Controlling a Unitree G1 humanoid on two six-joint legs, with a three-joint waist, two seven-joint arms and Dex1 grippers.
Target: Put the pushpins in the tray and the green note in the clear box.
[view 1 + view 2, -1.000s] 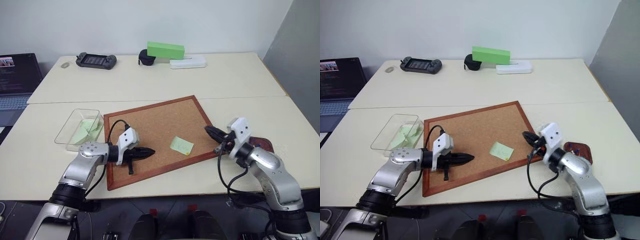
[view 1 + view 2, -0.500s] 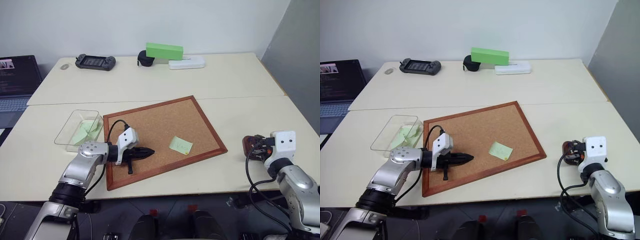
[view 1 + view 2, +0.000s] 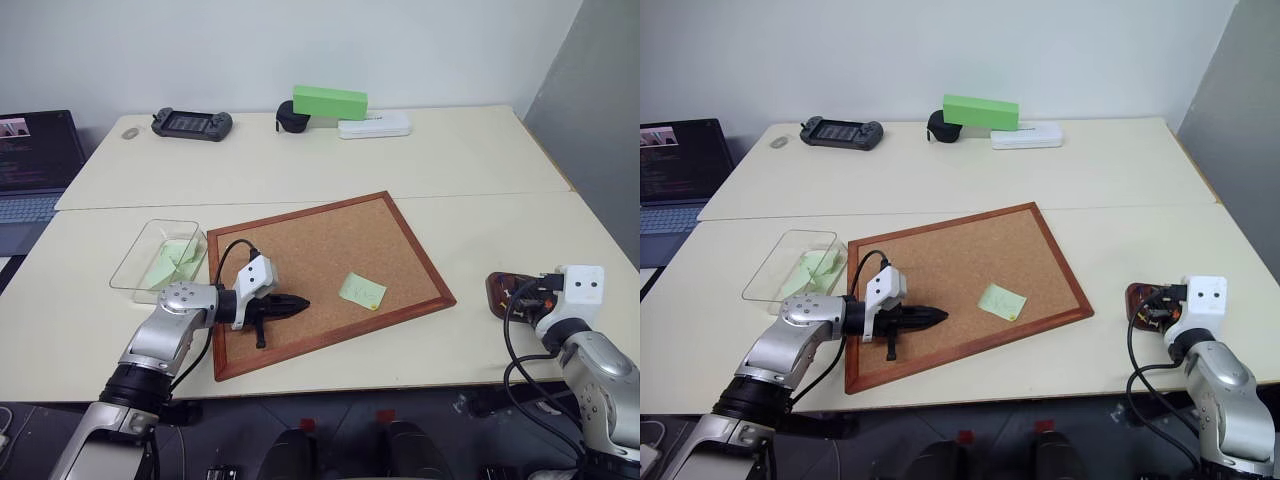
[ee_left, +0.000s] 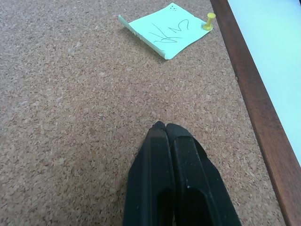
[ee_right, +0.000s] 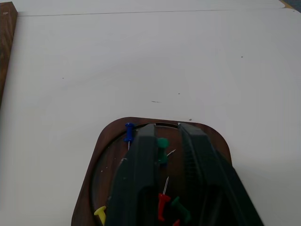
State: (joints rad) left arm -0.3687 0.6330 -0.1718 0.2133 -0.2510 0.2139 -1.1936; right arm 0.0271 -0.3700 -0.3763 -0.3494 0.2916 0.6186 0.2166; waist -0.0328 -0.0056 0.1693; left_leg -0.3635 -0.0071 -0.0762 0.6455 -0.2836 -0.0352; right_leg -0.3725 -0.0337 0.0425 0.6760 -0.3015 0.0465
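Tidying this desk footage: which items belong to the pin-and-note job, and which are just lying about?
Job: pale-green paper note, yellow plastic pushpin, loose coloured pushpins, dark reddish-brown tray, clear plastic box.
Lying about: bright green block, white flat case, black handheld controller, laptop.

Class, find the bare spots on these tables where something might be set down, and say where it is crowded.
Free: the front table between the corkboard and tray; the far table's middle, this side of the game controller and green block. Crowded: the clear box beside the left hand; the tray under the right hand.
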